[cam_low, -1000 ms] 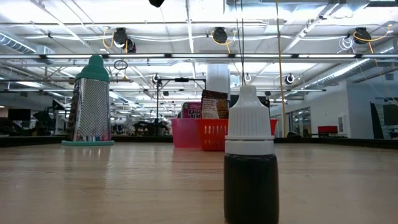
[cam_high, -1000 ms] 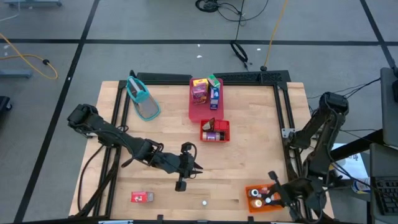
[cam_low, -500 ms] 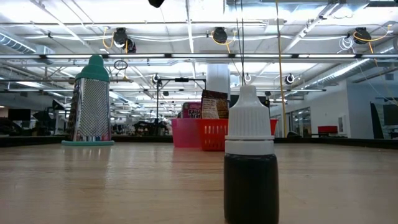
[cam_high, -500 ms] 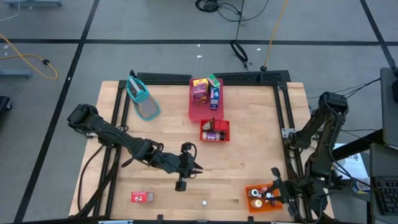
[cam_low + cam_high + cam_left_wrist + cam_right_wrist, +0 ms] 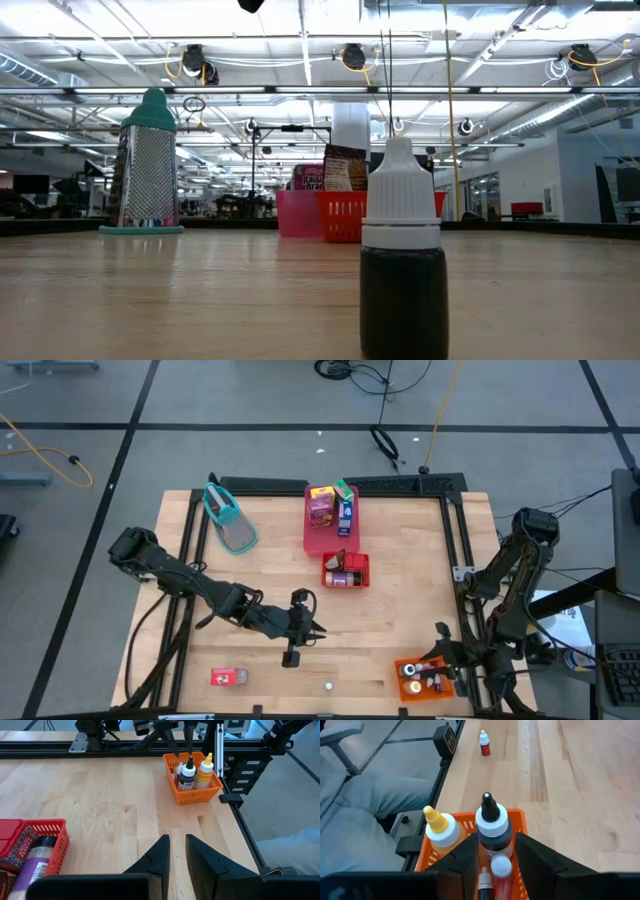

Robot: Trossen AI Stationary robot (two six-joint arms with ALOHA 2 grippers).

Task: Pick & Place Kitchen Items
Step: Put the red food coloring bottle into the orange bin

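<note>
Just beyond the right gripper's (image 5: 490,862) parted fingers stands a bottle (image 5: 493,827): dark body, white collar, black pointed cap. The fingers are short of it, not around it. Just beside it, a yellow-capped bottle (image 5: 440,824), both in the orange basket (image 5: 465,827) directly under the gripper at the table's near right corner. Beyond the gripper, a small white-capped dropper bottle (image 5: 483,743) stands alone on the pale wood table (image 5: 580,785).

Left gripper (image 5: 177,852) hovers mid-table, fingers nearly together, holding nothing; a red basket (image 5: 50,840) of jars lies beside it.
</note>
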